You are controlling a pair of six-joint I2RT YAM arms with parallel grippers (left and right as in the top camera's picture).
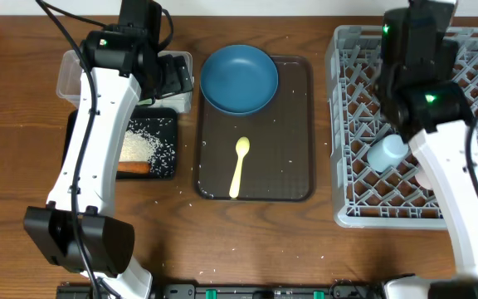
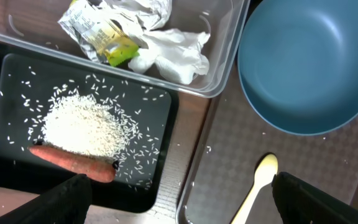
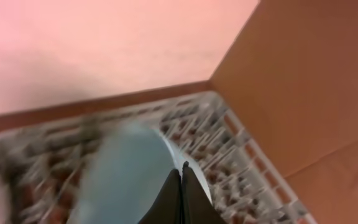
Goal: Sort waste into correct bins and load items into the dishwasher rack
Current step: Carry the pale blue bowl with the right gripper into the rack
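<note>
My left gripper [image 2: 180,208] stands open above the right end of the clear tub, with nothing between its fingers [image 2: 64,199]. The black tray holds a heap of rice [image 2: 82,127] and a carrot piece [image 2: 73,163]. Behind it the clear tub [image 2: 225,56] holds crumpled paper wrappers [image 2: 173,53] and a yellow-green packet [image 2: 114,46]. The dark blue bowl [image 1: 239,79] and pale yellow spoon [image 1: 239,166] lie on the serving tray. My right gripper [image 3: 182,183] is shut on the rim of a blurred pale blue item [image 3: 126,177] above the dishwasher rack [image 1: 351,124]. A light blue cup [image 1: 387,154] lies in the rack.
The brown serving tray [image 1: 293,166] sits between the bins and the rack, with stray rice grains on it. A few grains lie on the wooden table [image 1: 23,166] by the black tray. The right arm [image 1: 438,133] reaches over the rack's far side.
</note>
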